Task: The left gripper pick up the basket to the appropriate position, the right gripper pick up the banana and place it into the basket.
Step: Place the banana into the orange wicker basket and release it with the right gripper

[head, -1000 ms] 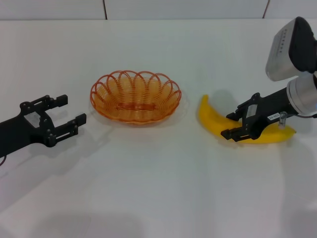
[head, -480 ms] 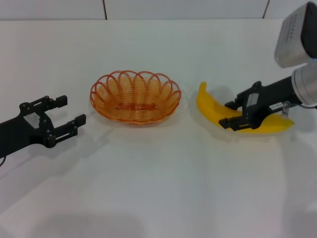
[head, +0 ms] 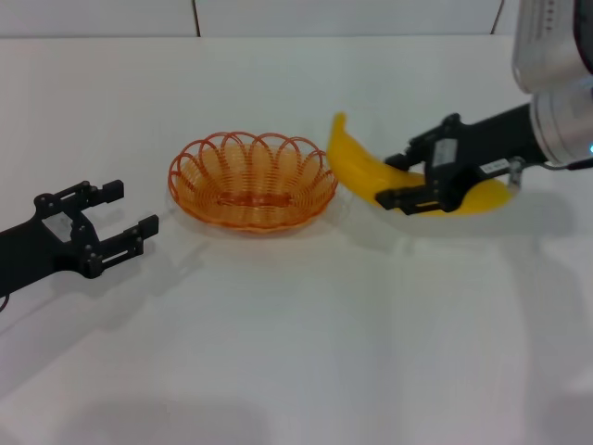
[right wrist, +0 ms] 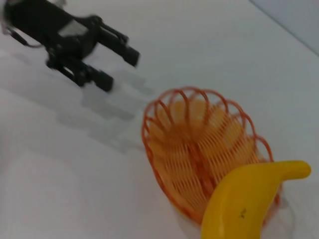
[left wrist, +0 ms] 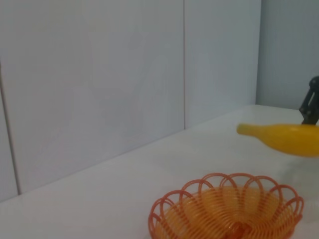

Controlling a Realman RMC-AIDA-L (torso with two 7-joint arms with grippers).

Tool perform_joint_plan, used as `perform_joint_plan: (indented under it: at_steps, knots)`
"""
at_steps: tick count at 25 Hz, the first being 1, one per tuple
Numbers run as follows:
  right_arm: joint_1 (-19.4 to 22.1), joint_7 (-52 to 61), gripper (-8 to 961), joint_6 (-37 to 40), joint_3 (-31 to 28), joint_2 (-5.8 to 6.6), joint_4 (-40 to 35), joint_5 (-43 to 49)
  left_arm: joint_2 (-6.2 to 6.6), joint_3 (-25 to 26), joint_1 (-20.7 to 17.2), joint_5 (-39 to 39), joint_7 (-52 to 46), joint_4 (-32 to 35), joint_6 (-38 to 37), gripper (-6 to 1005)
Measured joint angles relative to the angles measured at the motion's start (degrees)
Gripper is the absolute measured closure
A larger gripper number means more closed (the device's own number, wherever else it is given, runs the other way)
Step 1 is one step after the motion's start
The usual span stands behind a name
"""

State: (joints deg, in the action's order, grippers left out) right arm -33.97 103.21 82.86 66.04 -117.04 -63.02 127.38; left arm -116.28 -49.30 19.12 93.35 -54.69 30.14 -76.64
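I am watching the right tool (head: 400,183) pinching the banana (head: 357,167) around its middle, its two black fingers pressing on the yellow skin from either side; the fruit is hanging clear of the white desk (head: 296,343), with its shadow lying on the surface under it; one end of the banana is sticking out ahead of the tool toward the basket (head: 252,181), its tip reaching just beside the near rim; the other end is running back under the tool's wrist; in the right wrist view the banana (right wrist: 249,199) is filling the near corner and overlapping the basket's (right wrist: 199,149) rim, though I cannot tell whether it is above the rim or only beside it.

The basket is sitting flat on the desk, between the two tools, and nothing is lying in it; the left wrist view is showing its orange loops (left wrist: 227,209) low in front, with the banana (left wrist: 284,137) floating beyond it.

The left tool (head: 116,218) is resting low over the desk, close beside the basket, on the side away from the right tool; its fingers are standing spread with nothing between them; the right wrist view is showing that same tool (right wrist: 97,59) beyond the basket.
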Motion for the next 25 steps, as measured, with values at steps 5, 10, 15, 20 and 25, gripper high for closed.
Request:
perform_joint_plan:
  at_steps: [5, 10, 15, 20, 25]
  knots:
    - [-1.7, -0.85, 467, -0.39, 3.07, -0.11, -0.21, -3.21, -0.01, 0.0, -0.34, 0.0, 1.31, -0.14, -0.08, 287]
    - [-3.97, -0.9, 467, -2.59, 6.57, -0.25, 0.2, -4.29, -0.08, 0.0, -0.29, -0.15, 2.23, -0.4, -0.09, 287]
    - [-6.79, -0.75, 468, -8.09, 11.74, -0.3, 1.88, -6.41, -0.15, 0.0, -0.09, -0.19, 2.23, -0.57, -0.09, 287]
    - [-10.53, -0.26, 454, -13.69, 16.2, -0.32, 5.71, -7.7, -0.04, 0.0, 0.33, -0.19, 2.23, -1.41, -0.03, 287]
    - [-14.36, 0.65, 441, -18.98, 19.88, -0.44, 11.27, -7.77, -0.07, -0.01, 0.8, -0.2, 2.23, -1.67, 0.12, 288]
